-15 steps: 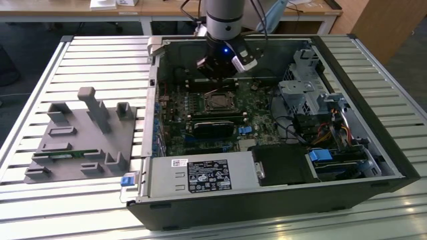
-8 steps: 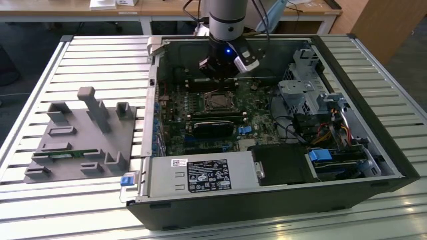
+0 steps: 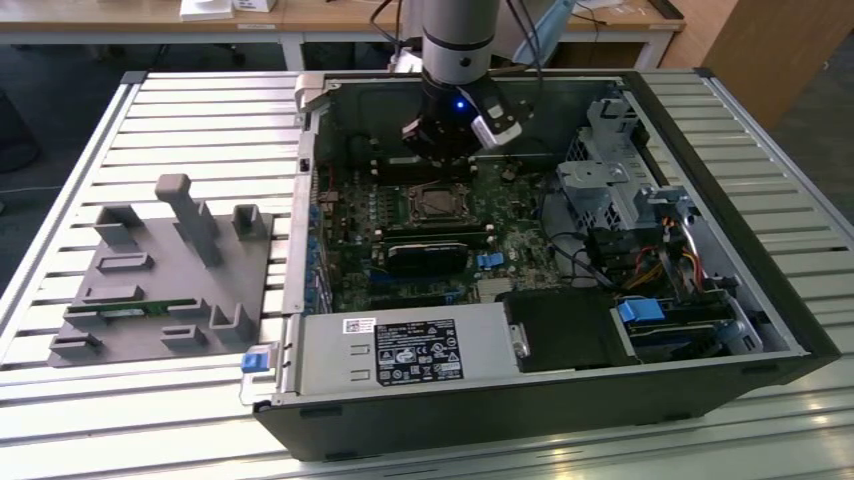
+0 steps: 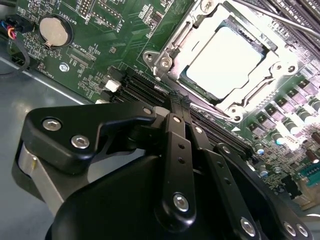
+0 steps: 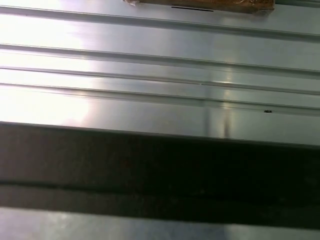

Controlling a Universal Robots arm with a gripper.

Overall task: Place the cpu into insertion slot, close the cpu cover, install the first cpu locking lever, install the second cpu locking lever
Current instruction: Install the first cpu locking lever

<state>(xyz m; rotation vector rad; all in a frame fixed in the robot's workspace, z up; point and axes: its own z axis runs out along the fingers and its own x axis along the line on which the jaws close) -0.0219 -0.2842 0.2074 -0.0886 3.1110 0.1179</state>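
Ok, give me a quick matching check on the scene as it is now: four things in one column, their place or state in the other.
1. cpu
2. cpu cover
3. coin battery
4. grey fixture

A. on the slatted table, at the exterior view's left
B. seated in the insertion slot
C. round, silver, on the green motherboard
D. folded down, framing the chip

Pairs: 1-B, 2-D, 3-C, 4-A
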